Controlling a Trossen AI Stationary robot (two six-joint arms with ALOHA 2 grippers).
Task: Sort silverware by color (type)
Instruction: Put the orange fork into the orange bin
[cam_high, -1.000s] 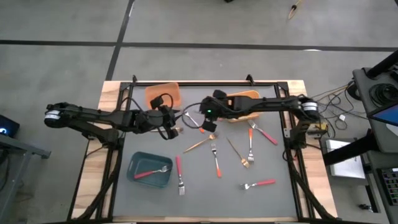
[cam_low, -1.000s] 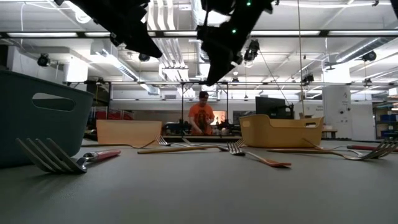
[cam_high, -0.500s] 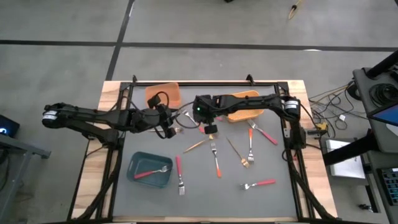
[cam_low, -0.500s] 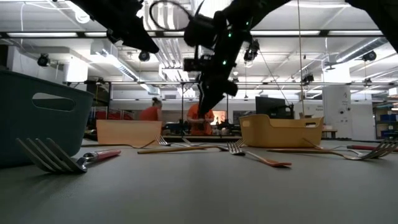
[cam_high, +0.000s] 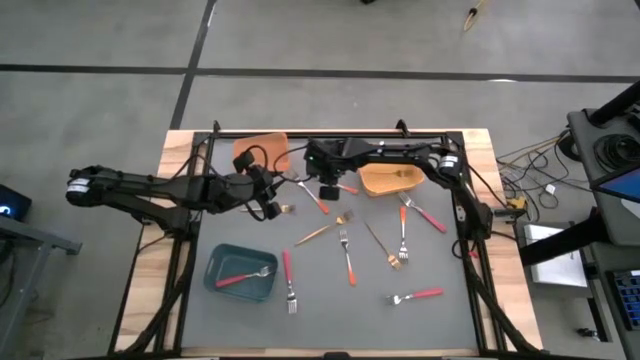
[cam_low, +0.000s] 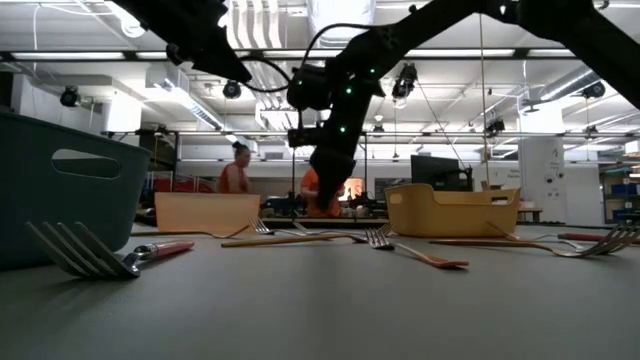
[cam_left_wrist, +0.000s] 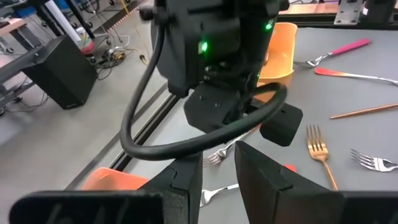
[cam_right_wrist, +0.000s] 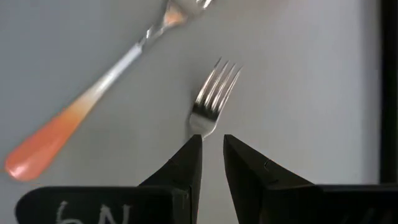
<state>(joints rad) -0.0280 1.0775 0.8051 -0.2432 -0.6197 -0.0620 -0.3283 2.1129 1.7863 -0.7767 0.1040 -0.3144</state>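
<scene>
At the left of the high view, the left arm reaches in over the grey table mat (cam_high: 440, 320). The left gripper (cam_high: 272, 206) hangs above the mat between the flat orange rectangular bin (cam_high: 262, 150) at the back edge and the teal rectangular bin (cam_high: 228, 288) nearer the front. Its fingers stand only a little apart. A slim silver-looking fork (cam_left_wrist: 214, 157) shows at the gap, but I cannot tell whether it is gripped or merely lies below.

One red-handled fork (cam_high: 243, 275) lies inside the teal bin. A second red-handled fork (cam_high: 288, 280) lies on the mat just beside it.

Toward the middle, the right arm stretches across from the right side. The right gripper (cam_high: 326, 190) is raised off the mat, near the left gripper but apart from it. Its pincer is still slightly open above the neck of a silver-headed fork (cam_right_wrist: 210, 106) on the mat, whose tines show past the fingertips. An orange-handled fork (cam_high: 315, 198) lies on the mat beneath it.

Loose on the mat in front lie a long gold-coloured fork (cam_high: 322, 230), another orange-handled fork (cam_high: 347, 258) and a second gold fork (cam_high: 383, 245).

Further right sits the yellow-orange bin (cam_high: 388, 181). Before it lie a fork with an orange grip (cam_high: 403, 232) and a pink-red-handled fork (cam_high: 425, 215). One more red-handled fork (cam_high: 415, 295) lies near the front right.

Beyond the table, the low view shows a person in an orange top (cam_low: 235, 175).
</scene>
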